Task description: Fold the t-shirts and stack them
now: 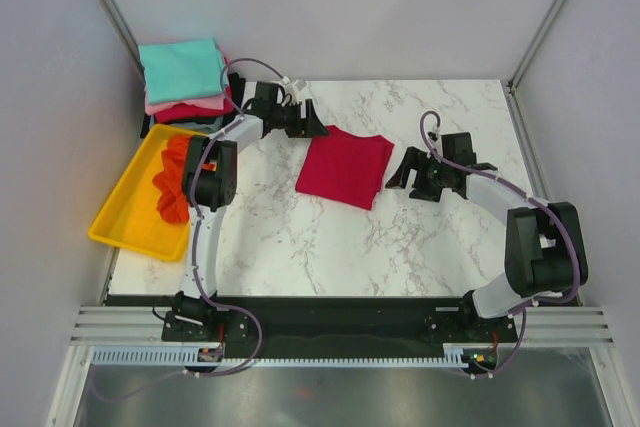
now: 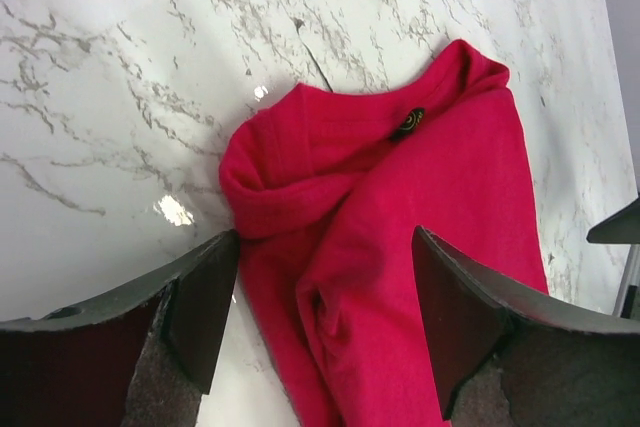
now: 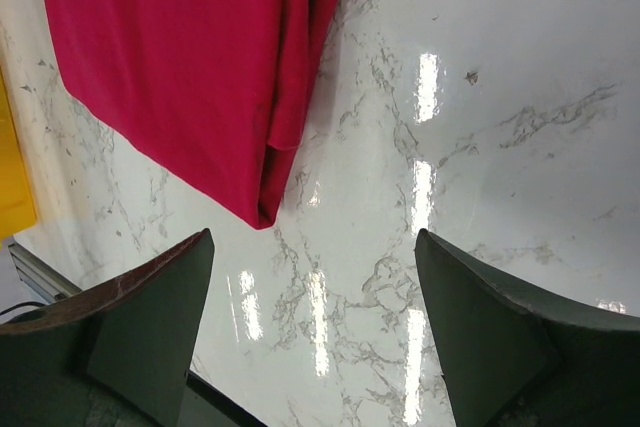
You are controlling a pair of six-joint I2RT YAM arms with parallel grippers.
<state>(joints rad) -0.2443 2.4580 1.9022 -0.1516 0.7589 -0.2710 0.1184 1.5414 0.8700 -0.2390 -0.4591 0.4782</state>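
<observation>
A crimson red t-shirt (image 1: 345,167) lies folded in the middle of the marble table, its collar end showing in the left wrist view (image 2: 400,207) and one folded corner in the right wrist view (image 3: 190,57). My left gripper (image 1: 316,128) hovers open over the shirt's back left corner, jaws wide apart with cloth below them (image 2: 325,277). My right gripper (image 1: 402,175) stands open just right of the shirt, over bare marble (image 3: 315,287). A stack of folded t-shirts (image 1: 183,82), teal on top with pink and red under it, sits at the back left. An orange t-shirt (image 1: 176,180) lies crumpled in the yellow tray.
The yellow tray (image 1: 128,209) rests tilted at the table's left edge. Grey walls close in the back and both sides. A black rail runs along the near edge by the arm bases.
</observation>
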